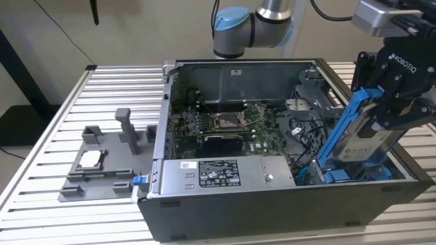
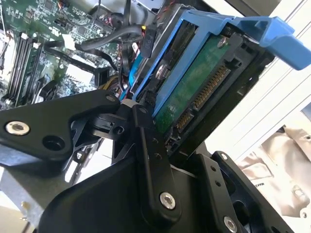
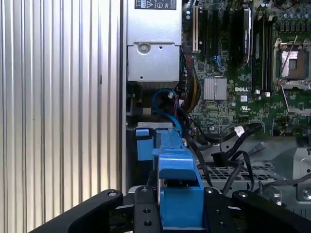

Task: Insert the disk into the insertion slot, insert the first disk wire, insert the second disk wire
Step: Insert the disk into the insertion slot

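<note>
Exterior view, left to right: grey fixture on the table; power supply box, labelled; insertion slot, near right of the case; disk, tilted, lower end at the slot mouth, clamped in the gripper. We advise squaring it to the slot before pressing down. Print on both labels we leave unread.

The ribbed aluminium tabletop carries an open dark computer case and, just beside it on the exterior view's left, a grey plastic fixture.

Blue plastic-framed disk, matt black gripper, ribbed table, seemingly aluminium
</note>
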Motion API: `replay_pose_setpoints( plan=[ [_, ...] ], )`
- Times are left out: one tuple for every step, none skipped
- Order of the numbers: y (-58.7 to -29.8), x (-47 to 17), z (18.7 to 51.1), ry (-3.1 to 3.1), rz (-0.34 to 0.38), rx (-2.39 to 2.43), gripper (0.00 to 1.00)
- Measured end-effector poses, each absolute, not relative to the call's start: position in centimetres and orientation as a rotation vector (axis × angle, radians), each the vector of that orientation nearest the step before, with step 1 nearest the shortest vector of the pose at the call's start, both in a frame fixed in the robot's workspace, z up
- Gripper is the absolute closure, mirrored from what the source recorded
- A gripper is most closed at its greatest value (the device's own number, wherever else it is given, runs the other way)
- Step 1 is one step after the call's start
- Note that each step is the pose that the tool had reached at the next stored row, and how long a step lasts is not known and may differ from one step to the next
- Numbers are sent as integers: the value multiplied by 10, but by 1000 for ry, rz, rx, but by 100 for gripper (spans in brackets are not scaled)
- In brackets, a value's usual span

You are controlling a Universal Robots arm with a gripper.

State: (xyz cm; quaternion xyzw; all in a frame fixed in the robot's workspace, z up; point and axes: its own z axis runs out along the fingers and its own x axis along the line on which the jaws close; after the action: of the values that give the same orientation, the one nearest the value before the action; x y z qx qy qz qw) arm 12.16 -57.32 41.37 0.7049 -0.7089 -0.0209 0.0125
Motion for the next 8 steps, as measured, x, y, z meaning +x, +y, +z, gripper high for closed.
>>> replay_pose_setpoints(
  plan=[
    [-573,122,413,-2209,-68,2196,67],
    [-573,122,412,-2209,-69,2197,67],
    [-573,122,411,-2210,-70,2197,67],
    [-573,122,411,-2210,-71,2197,67],
    [-573,122,410,-2210,-71,2197,67],
    [-573,122,410,-2210,-71,2197,67],
    [-573,123,409,-2210,-71,2197,67],
    [-573,123,408,-2210,-70,2197,67]
  ],
)
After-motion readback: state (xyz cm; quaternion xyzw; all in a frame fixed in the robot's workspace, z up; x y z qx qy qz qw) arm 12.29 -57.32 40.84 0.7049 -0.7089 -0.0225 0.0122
